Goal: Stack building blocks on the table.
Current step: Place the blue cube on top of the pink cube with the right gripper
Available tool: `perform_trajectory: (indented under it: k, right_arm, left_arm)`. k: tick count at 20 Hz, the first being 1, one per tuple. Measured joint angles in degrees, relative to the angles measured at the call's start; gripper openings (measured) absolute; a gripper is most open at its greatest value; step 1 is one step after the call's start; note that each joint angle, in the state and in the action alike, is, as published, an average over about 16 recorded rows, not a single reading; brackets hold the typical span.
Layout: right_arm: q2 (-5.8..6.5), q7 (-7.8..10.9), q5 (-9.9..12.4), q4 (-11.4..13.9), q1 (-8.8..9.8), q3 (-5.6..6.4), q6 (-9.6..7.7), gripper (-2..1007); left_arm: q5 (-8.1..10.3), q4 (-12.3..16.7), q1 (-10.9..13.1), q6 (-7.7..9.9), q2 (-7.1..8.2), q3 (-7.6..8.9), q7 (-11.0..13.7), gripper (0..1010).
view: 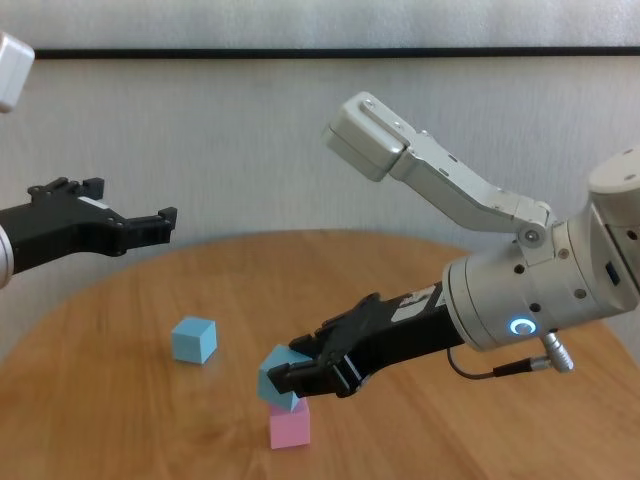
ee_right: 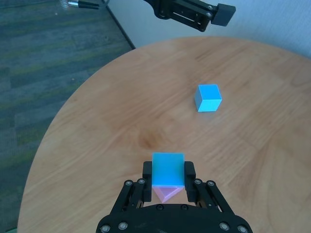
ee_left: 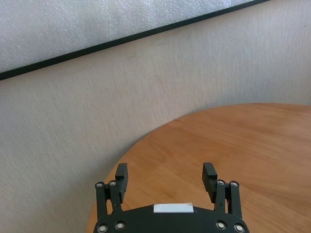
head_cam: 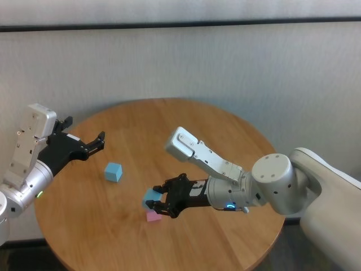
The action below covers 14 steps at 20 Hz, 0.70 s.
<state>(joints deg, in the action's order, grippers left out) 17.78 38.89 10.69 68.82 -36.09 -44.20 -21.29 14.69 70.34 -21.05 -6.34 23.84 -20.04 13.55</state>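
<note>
My right gripper (head_cam: 155, 204) is shut on a light blue block (head_cam: 151, 197) and holds it tilted right over the pink block (head_cam: 153, 216), which sits on the round wooden table (head_cam: 197, 130). In the chest view the held block (view: 275, 375) meets the top of the pink block (view: 289, 428). The right wrist view shows the blue block (ee_right: 168, 169) between the fingers and the pink block (ee_right: 165, 193) under it. The second light blue block (head_cam: 113, 171) sits alone to the left. My left gripper (head_cam: 98, 141) is open and empty above the table's left side.
The table's near edge runs well in front of the pink block. A pale wall (head_cam: 225, 62) stands behind the table. The left gripper (ee_right: 214, 12) hangs beyond the lone blue block (ee_right: 208, 97) in the right wrist view.
</note>
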Motion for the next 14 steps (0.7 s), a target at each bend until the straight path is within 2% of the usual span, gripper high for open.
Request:
perform_trajectory:
  k: [14]
  right_arm:
    - [-0.98, 0.79, 0.37, -2.07, -1.06, 0.05, -0.74, 368]
  left_arm:
    - [0.00, 0.00, 0.00, 0.00, 0.00, 0.00, 0.00, 1002]
